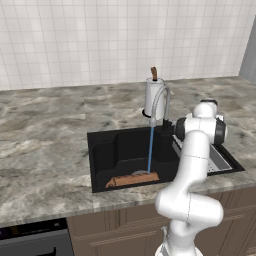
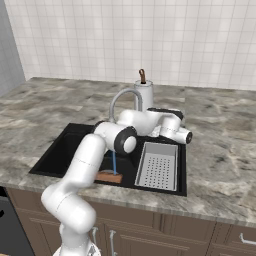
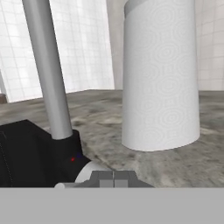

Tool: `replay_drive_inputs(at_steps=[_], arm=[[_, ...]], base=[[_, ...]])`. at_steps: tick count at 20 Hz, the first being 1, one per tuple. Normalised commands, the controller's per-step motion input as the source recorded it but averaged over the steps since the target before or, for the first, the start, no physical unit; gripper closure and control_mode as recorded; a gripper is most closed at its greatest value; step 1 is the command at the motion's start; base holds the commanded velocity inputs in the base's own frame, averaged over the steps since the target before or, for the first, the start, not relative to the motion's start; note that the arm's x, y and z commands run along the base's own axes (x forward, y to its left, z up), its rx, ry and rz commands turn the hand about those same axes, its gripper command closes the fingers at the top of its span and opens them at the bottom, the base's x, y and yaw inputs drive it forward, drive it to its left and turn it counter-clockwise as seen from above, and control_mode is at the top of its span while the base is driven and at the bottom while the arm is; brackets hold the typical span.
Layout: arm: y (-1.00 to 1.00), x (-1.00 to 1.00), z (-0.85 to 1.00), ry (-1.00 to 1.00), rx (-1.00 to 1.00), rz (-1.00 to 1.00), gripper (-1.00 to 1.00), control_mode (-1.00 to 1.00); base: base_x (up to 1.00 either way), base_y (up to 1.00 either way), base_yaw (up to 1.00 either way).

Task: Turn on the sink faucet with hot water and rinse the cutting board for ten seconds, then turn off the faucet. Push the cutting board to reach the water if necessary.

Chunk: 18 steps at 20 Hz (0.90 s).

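Running water (image 1: pixel 149 149) falls from the faucet (image 1: pixel 160 102) spout onto the cutting board (image 1: pixel 133 179), which lies on the floor of the sink (image 1: pixel 105 150), well below the gripper (image 3: pixel 113 176) and toward the basin's front wall. The gripper is clenched on nothing, its tips pressed together just beside the faucet's dark base, where the handle sits.

The main risk, as I judge it, lies in the shut-off: a closed gripper can only nudge the handle, so a glancing push could slide off it, or swing the spout so the stream leaves the board. The stream lands near one end of the board, so most of it may stay unrinsed unless the board is pushed.

Just beyond the gripper stands a white paper towel roll (image 3: pixel 160 74) on the worktop (image 1: pixel 45 130), close enough to be knocked by a wide swing. The perforated grey tray (image 2: pixel 159 165) lies below the gripper, beside the board's section of the basin.
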Motion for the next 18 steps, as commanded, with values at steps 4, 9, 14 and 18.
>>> replay_drive_inputs(at_steps=[4, 9, 14, 18], arm=[[0.43, 0.00, 0.00, 0.00, -0.03, -0.03, 1.00, -1.00], [0.43, 0.00, -0.01, 0.00, -0.04, -0.02, 1.00, -1.00], [0.43, 0.00, -0.02, -0.01, -0.04, -0.02, 1.00, -1.00], [0.43, 0.00, -0.04, -0.01, -0.03, -0.02, 1.00, -1.00]], base=[[0.00, 0.00, 0.00], [0.00, 0.00, 0.00], [0.00, 0.00, 0.00], [0.00, 0.00, 0.00]])
